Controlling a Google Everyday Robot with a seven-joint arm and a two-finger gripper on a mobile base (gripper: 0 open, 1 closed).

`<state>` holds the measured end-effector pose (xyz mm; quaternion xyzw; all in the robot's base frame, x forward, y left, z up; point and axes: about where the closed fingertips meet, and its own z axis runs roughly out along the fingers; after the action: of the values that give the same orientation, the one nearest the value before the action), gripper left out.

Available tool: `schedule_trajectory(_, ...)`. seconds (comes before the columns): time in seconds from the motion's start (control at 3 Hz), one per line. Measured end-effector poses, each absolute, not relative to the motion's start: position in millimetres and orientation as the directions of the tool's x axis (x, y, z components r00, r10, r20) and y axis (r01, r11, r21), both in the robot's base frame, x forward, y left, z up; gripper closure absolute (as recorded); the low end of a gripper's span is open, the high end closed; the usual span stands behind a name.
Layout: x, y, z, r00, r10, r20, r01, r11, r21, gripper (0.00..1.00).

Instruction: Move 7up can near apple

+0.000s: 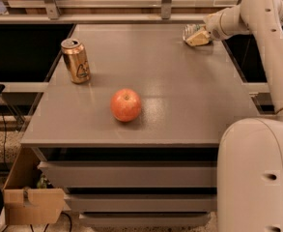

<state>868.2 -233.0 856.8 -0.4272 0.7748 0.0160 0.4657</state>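
7up can is right at the end effector, on the far right corner of the counter. It is mostly masked, with just a pale, greenish sliver showing on the end effector's left side. Clenched or released? Cannot tell from here, but the can lies on its side. Handling call: thin-walled, probably light, smooth and a bit slippery, easy to dent. A moderate squeeze across the middle of the body looks the best hold. The apple lies well away from the end effector, toward the near edge and off to its left. The gold can stands further left again, well apart from both.
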Motion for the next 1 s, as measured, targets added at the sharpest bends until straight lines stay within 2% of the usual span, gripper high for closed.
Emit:
schedule_trajectory(0.33,868.2,-233.0,860.0,-0.201,-0.647,-0.735,-0.677,0.635,-0.373,0.87)
schedule_trajectory(0.67,868.1,-233.0,861.8,-0.201,-0.647,-0.736,-0.677,0.635,-0.373,1.0)
schedule_trajectory(1.0,868.1,-233.0,862.2,-0.201,-0.647,-0.736,-0.677,0.635,-0.373,1.0)
